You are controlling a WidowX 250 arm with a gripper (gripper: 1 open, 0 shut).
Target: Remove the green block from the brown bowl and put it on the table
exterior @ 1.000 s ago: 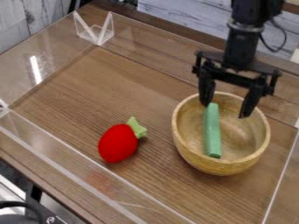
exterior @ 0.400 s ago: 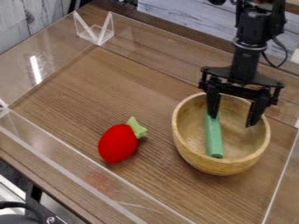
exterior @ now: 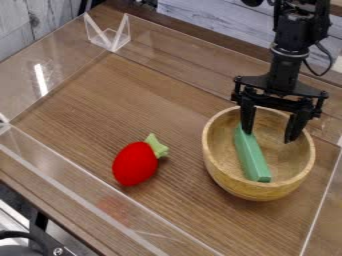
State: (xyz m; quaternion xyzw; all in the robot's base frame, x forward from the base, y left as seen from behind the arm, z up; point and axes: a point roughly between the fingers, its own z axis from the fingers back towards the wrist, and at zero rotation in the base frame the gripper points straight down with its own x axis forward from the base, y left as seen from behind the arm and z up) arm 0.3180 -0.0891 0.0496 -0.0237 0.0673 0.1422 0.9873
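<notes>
While bowl-bound, green block [exterior: 253, 153] right of strawberry [exterior: 135, 162]

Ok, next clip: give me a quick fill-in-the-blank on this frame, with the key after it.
1. The green block lies inside the ____.
2. The tool hangs over the brown bowl with its jaws ____.
3. On the table, left of the bowl, lies a red toy ____.
4. The fingers stand on either side of the block's ____ end.

Missing words: brown bowl; open; strawberry; far
</notes>
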